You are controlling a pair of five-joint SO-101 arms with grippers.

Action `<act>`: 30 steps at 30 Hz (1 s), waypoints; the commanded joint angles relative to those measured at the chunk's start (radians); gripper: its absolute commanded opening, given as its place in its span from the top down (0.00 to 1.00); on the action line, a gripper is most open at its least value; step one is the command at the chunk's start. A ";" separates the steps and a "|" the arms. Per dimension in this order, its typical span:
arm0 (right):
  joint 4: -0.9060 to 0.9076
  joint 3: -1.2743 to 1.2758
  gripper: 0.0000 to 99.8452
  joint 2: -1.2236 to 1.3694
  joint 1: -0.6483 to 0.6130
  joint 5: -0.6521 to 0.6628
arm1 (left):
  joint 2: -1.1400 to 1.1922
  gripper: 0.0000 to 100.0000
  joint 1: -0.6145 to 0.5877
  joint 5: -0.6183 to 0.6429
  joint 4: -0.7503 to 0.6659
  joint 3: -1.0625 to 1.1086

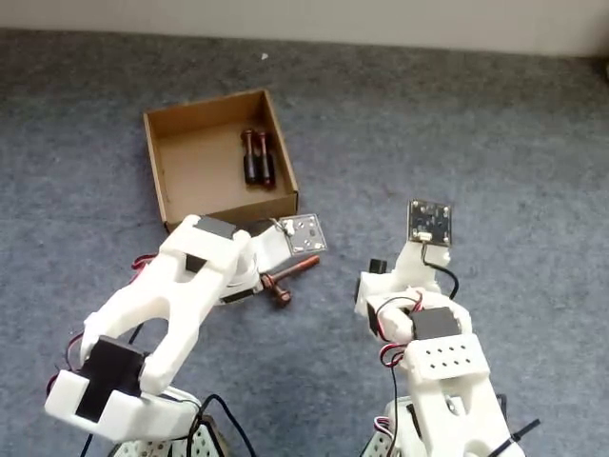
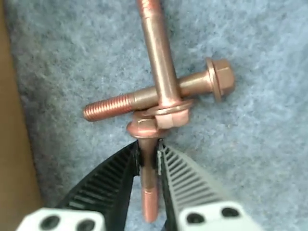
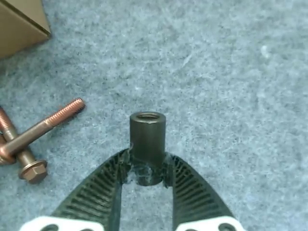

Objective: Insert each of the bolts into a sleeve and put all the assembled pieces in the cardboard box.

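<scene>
— Where are your claws?
— My left claw (image 2: 148, 150) pinches a bolt (image 2: 149, 199) by its shank, its head under two crossed bolts (image 2: 161, 72) on the carpet (image 1: 495, 124), by the cardboard box's (image 1: 205, 103) near corner. My right claw (image 3: 147, 161) pinches a sleeve (image 3: 147, 132).

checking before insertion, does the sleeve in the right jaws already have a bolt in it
No, the sleeve held in the right jaws shows an open, empty threaded bore.

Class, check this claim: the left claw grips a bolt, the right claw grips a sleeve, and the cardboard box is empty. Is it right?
No. The cardboard box is not empty: the high view shows two assembled pieces lying in it. The rest holds: the left claw grips a bolt, the right claw grips a sleeve.
</scene>
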 commanded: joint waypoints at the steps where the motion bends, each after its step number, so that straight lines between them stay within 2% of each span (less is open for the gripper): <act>1: -0.019 -0.008 1.00 -0.031 0.012 0.008 | -0.021 0.99 0.039 0.031 0.032 -0.013; 7: -0.018 -0.010 1.00 -0.033 0.010 0.008 | -0.245 0.99 0.050 0.190 0.137 -0.030; 10: 0.056 -0.021 1.00 -0.042 0.004 0.008 | -0.418 0.99 0.050 0.273 0.163 -0.013; 12: 0.107 -0.021 1.00 -0.091 0.002 0.008 | -0.538 0.99 0.050 0.333 0.161 0.016; 18: 0.113 -0.002 1.00 -0.332 -0.021 0.008 | -0.808 0.99 0.050 0.557 0.161 0.059; 24: 0.108 0.062 1.00 -0.484 -0.153 0.020 | -0.931 0.99 0.053 0.632 0.161 0.054; 30: -0.012 0.105 1.00 -0.561 -0.289 0.118 | -1.049 0.99 0.053 0.856 0.117 0.053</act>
